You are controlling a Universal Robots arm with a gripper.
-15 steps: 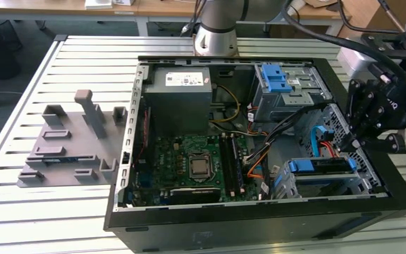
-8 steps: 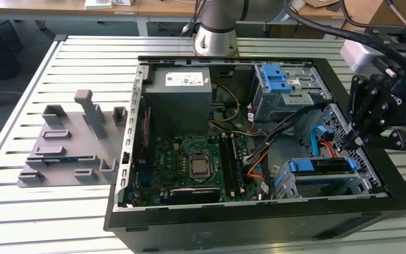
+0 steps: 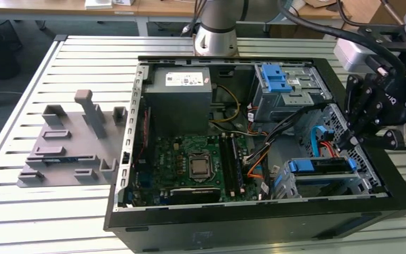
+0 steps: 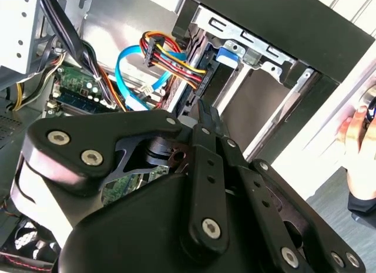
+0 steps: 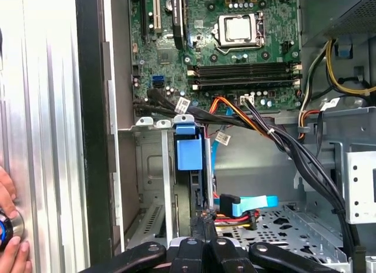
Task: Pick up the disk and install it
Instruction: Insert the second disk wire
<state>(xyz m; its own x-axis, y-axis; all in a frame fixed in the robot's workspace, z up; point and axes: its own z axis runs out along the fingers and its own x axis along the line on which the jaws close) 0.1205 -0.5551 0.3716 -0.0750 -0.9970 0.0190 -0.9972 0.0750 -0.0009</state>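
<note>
- One arm's hand [image 3: 354,140] sat at the drive cage [image 3: 330,177], at the exterior view's right inside the open PC case [image 3: 259,225]; fingers pinched together, nothing between them.
- Disk [image 5: 189,154] stood on edge in the cage slot, blue carrier tab showing, just beside the fingertips [image 5: 202,223].
- Blue SATA cable [image 5: 252,204] and multicoloured power leads [image 4: 170,56] hanging loose beside it.
- Grey fixture [image 3: 72,145] sat on the slatted worktop [image 3: 19,211], well apart from the case.
- A person's hand [image 5: 10,226] rested on the worktop outside the case.
</note>
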